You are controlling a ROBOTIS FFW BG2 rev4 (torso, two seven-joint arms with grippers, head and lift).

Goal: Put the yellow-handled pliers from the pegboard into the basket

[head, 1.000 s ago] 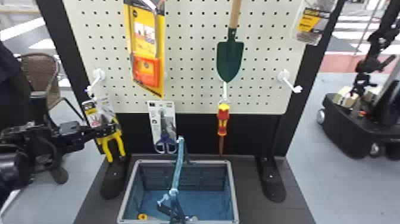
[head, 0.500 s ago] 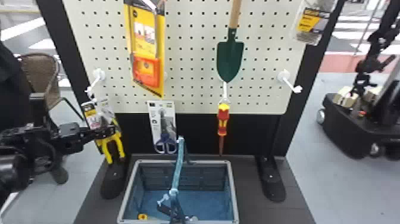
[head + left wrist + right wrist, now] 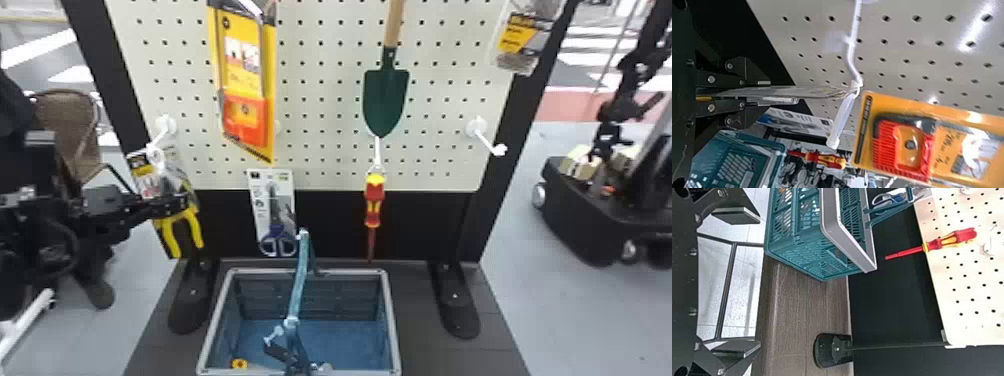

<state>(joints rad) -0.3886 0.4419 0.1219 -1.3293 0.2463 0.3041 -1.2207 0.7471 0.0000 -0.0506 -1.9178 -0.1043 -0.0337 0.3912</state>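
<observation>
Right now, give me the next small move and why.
Probably ease the left gripper outward along the white hook until the pliers' card clears its tip: the gripper is closed on the card, whose far end meets the hook short of that tip.

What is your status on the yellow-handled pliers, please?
Left gripper: jaws shut on pliers' card, at hook. Right gripper: jaws open, empty. Basket handle raised, possibly obstructing.

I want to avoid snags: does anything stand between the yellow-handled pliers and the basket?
Yes, probably: the pliers appear hung on a hook, which must be cleared first, and the raised handle stands across the basket. The scissors hang near its far edge.
</observation>
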